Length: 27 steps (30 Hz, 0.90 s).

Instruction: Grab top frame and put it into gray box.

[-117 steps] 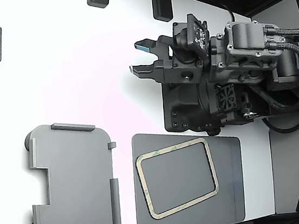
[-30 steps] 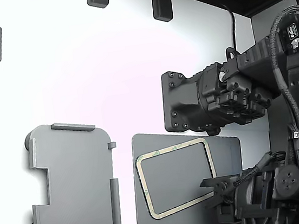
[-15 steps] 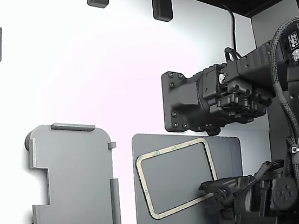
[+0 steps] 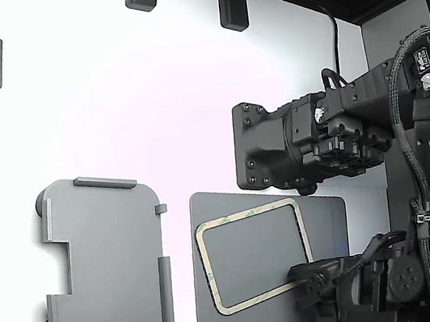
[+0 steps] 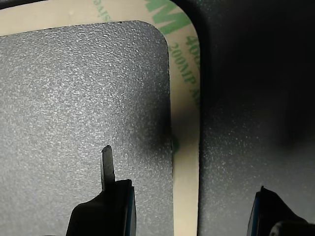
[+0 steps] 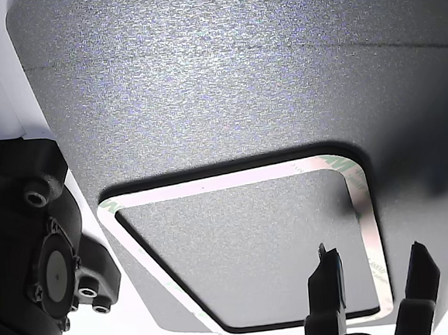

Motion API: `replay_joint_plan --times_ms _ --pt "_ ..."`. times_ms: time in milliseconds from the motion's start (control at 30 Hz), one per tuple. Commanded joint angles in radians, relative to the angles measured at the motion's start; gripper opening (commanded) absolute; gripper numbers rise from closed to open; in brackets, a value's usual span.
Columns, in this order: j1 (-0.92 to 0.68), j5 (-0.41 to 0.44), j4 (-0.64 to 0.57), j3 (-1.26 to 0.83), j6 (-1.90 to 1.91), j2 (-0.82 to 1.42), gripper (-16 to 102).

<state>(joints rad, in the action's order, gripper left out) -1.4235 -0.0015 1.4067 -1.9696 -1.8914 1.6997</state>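
- My pincer (image 5: 184, 206) is spread wide, one finger (image 5: 106, 196) on either side of a strip of the top frame (image 5: 187, 147), not gripping it
- That strip runs between my fingers; one fingertip is over the frame's open middle, the other outside the ring
- The frame lies flat on the dark mat (image 4: 324, 218) under my pincer
- The gray box (image 4: 106, 265) sits on the white desk (image 4: 152, 98), well apart from my pincer, beyond the frame's far edge
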Motion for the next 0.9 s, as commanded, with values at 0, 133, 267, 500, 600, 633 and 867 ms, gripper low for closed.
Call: replay_joint_plan --times_ms 0,133,267,500,600,633,867 --pt "0.011 0.002 -0.009 0.009 0.005 0.032 93" --pt "0.009 0.0 -0.034 -0.008 0.02 0.034 88" --pt "0.009 -0.006 -0.046 -0.012 0.035 0.034 81" --pt "-0.008 -0.011 -0.069 -0.032 0.057 0.04 75" --pt "-0.009 -0.011 -0.089 -0.058 0.058 0.049 73" --pt "-0.011 -0.008 -0.091 -0.063 0.058 0.052 73" --pt "-0.011 0.003 -0.101 -0.086 0.051 0.067 69"
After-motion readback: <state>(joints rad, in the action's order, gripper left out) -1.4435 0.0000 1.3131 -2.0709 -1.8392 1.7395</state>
